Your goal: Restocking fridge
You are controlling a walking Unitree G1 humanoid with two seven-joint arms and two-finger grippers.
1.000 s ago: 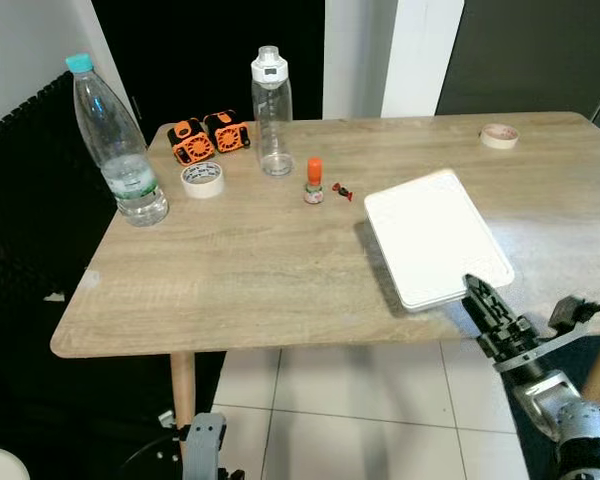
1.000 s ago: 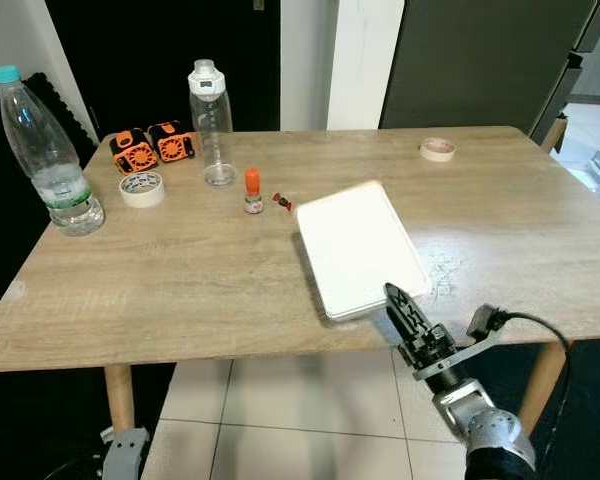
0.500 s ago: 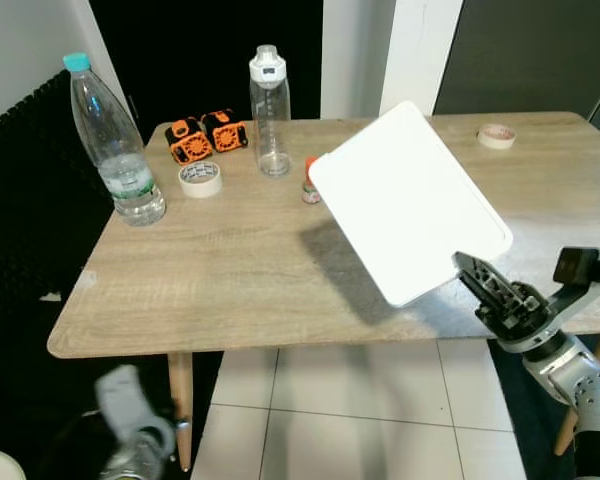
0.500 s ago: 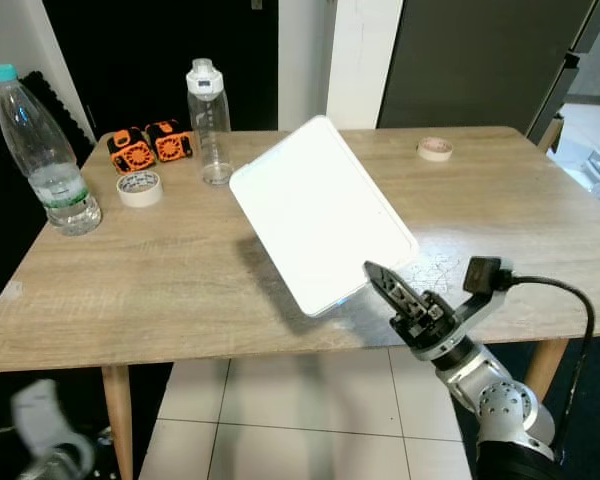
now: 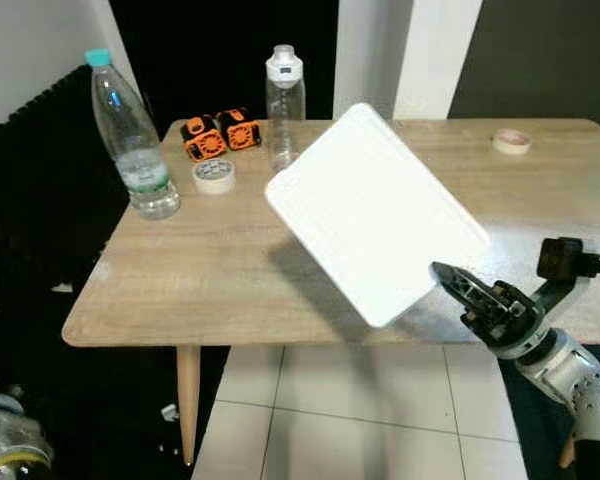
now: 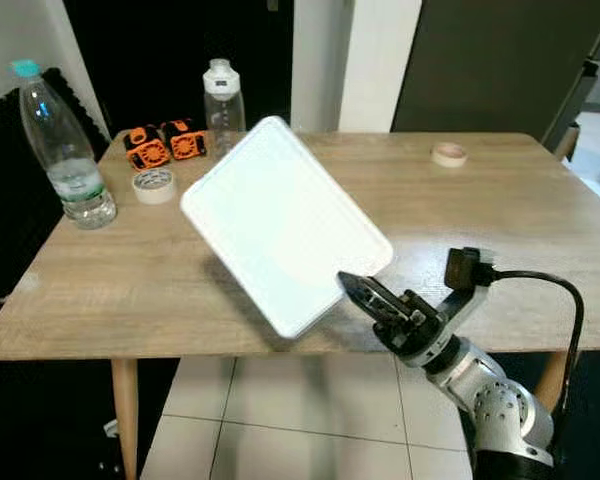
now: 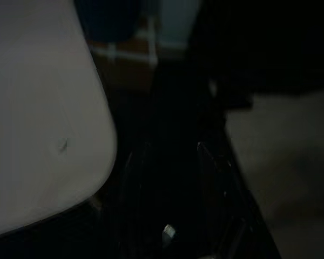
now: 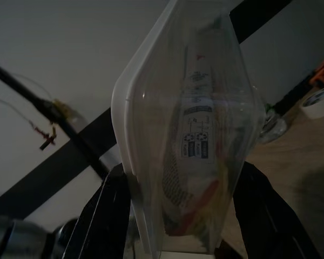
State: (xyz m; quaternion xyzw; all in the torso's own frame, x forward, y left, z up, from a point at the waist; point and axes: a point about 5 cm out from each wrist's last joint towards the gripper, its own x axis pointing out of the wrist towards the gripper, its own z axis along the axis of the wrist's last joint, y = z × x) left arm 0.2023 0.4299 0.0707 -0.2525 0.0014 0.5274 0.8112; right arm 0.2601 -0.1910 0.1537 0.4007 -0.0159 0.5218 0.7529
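Observation:
A flat white lidded container (image 5: 375, 210) hangs tilted above the wooden table (image 5: 210, 270), one short edge held by my right gripper (image 5: 450, 280), which is shut on it near the table's front right edge. In the right wrist view the container (image 8: 194, 135) is clear plastic with packaged food inside, clamped between the two black fingers (image 8: 110, 216). My left arm (image 5: 5, 455) is moving at the lower left; its wrist view is very dark, with a pale rounded surface (image 7: 38, 124) beside it.
On the table's back left stand a large water bottle (image 5: 130, 140), a clear bottle with a white cap (image 5: 285, 105), two orange devices (image 5: 220, 133) and a tape roll (image 5: 214, 175). Another tape roll (image 5: 511, 141) lies at the back right. Tiled floor lies below the front edge.
The white container lay flat on the table; my right gripper has lifted it off and tilted it up and to the left. The camera has also shifted.

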